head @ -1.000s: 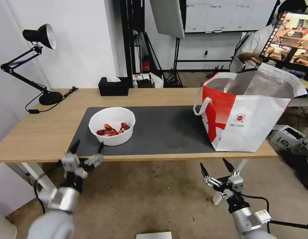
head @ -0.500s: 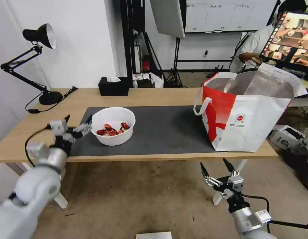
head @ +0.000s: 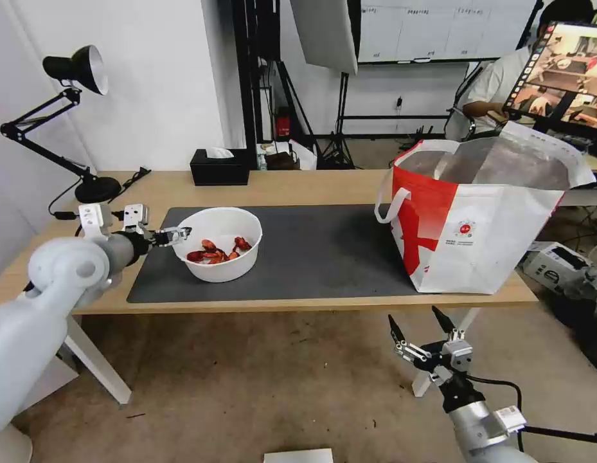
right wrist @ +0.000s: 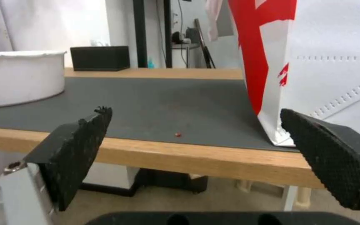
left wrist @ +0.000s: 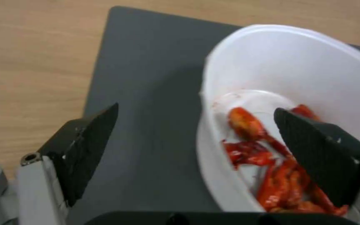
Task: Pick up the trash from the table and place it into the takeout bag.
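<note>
tabletop [head: 298, 183]: showing light wood grain, matt
mat [head: 324, 254]: looking like dark grey matt sheet, smooth
bowl [head: 218, 243]: looking like white plastic, smooth, slight sheen
shells [left wrist: 272, 168]: glistening red, wet-looking
takeout bag [head: 484, 225]: showing white-and-red stitched outer, silver foil lining inside
left claw [left wrist: 197, 134]: showing black matt pads, grey metal-look body
right claw [right wrist: 197, 134]: showing black ribbed, rough pads

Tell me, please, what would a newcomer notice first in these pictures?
The white bowl of red crayfish shells on the dark mat, with the open left gripper straddling its rim. Then the white-and-red takeout bag at the table's right end; the right gripper hangs open below the table edge.
</note>
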Controlling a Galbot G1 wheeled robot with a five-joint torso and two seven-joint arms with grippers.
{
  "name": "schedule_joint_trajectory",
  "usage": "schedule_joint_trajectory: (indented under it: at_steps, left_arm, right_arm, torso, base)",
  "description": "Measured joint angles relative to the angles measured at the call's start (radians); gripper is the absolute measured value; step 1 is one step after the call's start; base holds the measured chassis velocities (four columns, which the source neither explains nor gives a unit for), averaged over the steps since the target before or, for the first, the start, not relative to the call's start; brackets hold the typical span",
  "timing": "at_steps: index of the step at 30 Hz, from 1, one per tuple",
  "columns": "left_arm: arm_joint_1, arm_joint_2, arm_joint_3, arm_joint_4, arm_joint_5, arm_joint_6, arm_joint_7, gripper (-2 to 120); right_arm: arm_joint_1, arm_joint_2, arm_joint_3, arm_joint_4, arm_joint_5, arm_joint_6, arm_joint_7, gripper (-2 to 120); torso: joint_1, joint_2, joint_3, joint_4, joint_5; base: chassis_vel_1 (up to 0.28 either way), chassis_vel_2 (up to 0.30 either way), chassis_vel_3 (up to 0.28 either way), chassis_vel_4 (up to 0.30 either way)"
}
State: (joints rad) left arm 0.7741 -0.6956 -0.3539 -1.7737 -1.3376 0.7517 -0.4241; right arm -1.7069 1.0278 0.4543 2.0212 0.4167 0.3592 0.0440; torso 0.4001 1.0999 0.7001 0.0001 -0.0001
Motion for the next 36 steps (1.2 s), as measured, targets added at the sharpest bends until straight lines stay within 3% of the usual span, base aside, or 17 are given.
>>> schedule_joint_trajectory:
  at_steps: [11,36]
  left_arm:
    - [-0.003,0.006,0.001,0.029,-0.014,-0.006,-0.003,100]
    - [-0.025,-0.060,0.052,0.065,-0.019,-0.015,0.001,100]
  right_arm:
    - [0.000,0.000,0.000,0.000,0.000,0.000,0.000,100]
    - [0.000,0.000,0.000,0.000,0.000,0.000,0.000,100]
  torso:
    - [0.000,0.000,0.000,-0.0001,0.0001]
    - [0.000,0.000,0.000,-0.0001,0.0001]
  base:
    - [0.000,0.000,0.000,0.000]
    - [0.000,0.000,0.000,0.000]
